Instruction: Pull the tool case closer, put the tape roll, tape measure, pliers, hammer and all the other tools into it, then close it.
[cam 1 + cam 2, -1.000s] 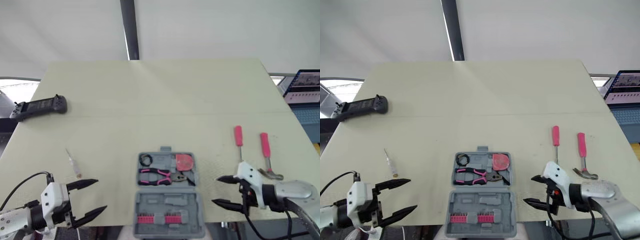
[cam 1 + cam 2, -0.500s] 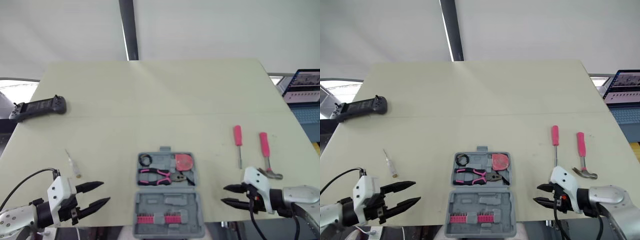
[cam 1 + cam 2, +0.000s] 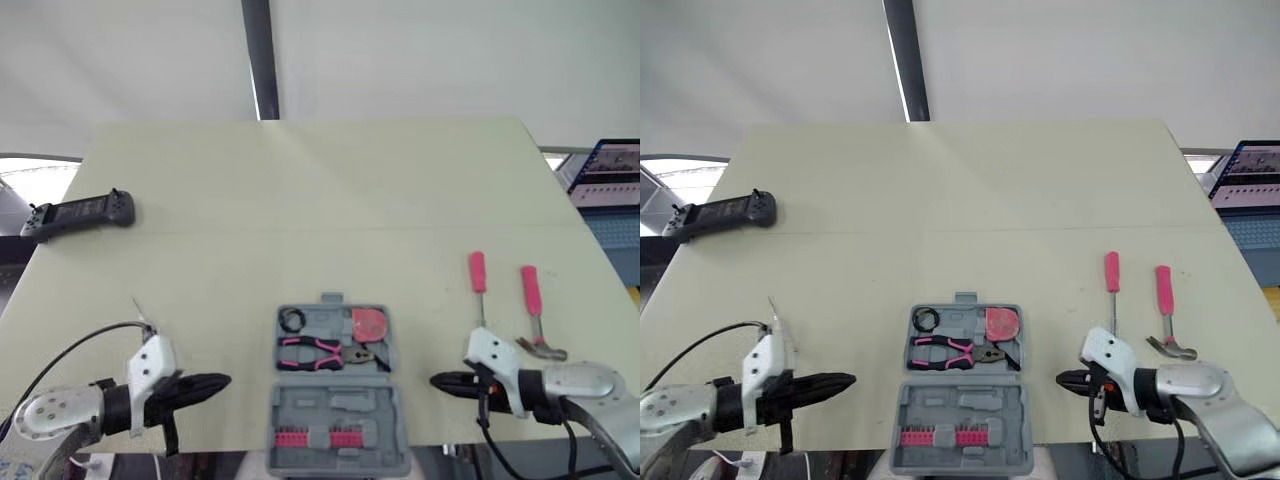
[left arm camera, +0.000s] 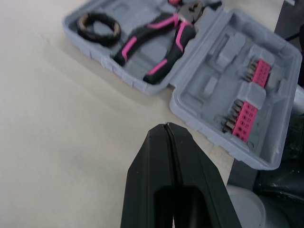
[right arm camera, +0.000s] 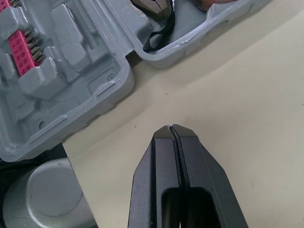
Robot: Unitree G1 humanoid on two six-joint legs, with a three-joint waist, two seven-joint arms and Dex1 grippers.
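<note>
left arm: low, to the left of the tool case (image 3: 340,408), forearm about level, aimed at the case | left gripper (image 3: 220,381): fingers pressed together, empty, tips apart from the case's left edge | right arm: low, right of the case, aimed at it | right gripper (image 3: 438,381): fingers pressed together, empty, tips near the case's right edge, not touching

Tool count on bench (image 3: 300,180)
One tool case (image 3: 338,400), one pliers (image 3: 318,352), one tape roll (image 3: 292,320), one tape measure (image 3: 368,323), one hammer (image 3: 533,305), one pink-handled screwdriver (image 3: 478,280), one small pale driver (image 3: 141,315), one black controller (image 3: 78,213).
</note>
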